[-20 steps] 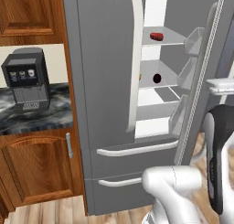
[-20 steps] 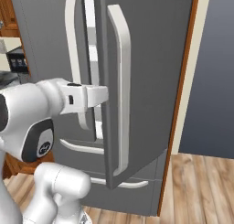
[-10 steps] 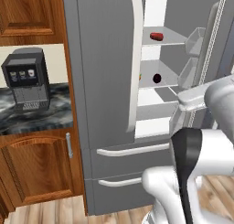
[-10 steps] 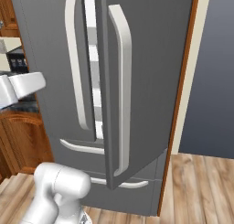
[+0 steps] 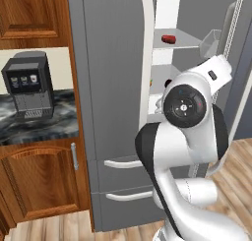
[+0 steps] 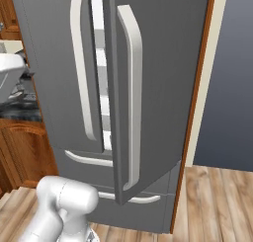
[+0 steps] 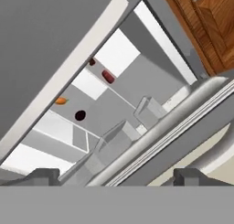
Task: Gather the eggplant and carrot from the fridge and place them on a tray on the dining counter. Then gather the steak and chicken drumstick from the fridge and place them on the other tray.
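The two-finger claw [image 7: 114, 176] is standing spread wide, its dark finger tips [image 7: 43, 176] sitting far apart with nothing between them, and it is pointing into the gap of the tall grey double-door fridge [image 5: 115, 87]. One fridge door is hanging partly ajar, its long white vertical handle [image 6: 132, 98] facing the right base camera. Through the gap, white shelves are showing. In the hand view, the small rounded dark purple eggplant [image 7: 80, 115] is lying on a shelf, and the short orange carrot [image 7: 61, 100] is lying near it on the same shelf, the two apart. A small dark red piece [image 7: 108, 76] is resting on another shelf; in the left base view the same red piece [image 5: 169, 39] is sitting on an upper shelf. Clear door bins [image 7: 148, 111] are lining the inside of the open door. Beside the fridge, a black boxy coffee machine [image 5: 27, 85] is standing on a marbled stone worktop [image 5: 59, 122] over brown wooden cabinets [image 5: 39, 181].
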